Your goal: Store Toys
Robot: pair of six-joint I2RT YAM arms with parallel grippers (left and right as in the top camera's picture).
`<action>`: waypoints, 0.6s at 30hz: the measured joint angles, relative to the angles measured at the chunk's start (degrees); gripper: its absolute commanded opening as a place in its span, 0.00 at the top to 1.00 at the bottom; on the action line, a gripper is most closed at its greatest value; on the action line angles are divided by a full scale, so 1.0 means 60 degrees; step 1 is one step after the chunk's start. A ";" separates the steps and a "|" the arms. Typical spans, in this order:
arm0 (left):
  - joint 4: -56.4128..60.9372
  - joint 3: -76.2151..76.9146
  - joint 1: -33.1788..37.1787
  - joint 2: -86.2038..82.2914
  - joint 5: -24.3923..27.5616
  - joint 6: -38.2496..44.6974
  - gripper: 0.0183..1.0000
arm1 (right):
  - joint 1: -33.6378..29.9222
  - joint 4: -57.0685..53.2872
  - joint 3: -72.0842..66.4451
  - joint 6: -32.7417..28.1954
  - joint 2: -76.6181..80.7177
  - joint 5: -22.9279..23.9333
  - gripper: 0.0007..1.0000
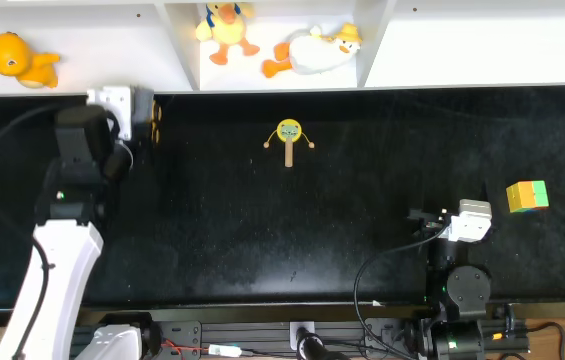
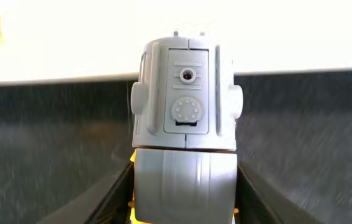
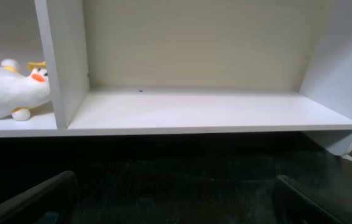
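robot toy (image 2: 185, 93) gripped in left tool (image 2: 185, 186) at shelf (image 2: 51, 50) front edge; right tool (image 3: 176, 199) spread wide, facing right bay (image 3: 194, 106).

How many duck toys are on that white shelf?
3. An orange duck sits in the left compartment; a yellow duck and a white duck, lying down, share the middle one. The shelf is cut off at the back, so more may be hidden.

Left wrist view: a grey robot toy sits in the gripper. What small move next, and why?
Probably ease the left gripper forward and set the grey robot toy in the left compartment of the shelf, beside the orange duck. The toy is clamped at the front edge, not yet inside, and that compartment has bare floor.
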 measured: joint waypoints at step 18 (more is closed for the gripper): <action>0.0481 0.3850 -0.0171 0.4120 0.0106 -0.0004 0.42 | 0.0000 -0.0004 0.0000 0.0000 0.0000 -0.0004 0.01</action>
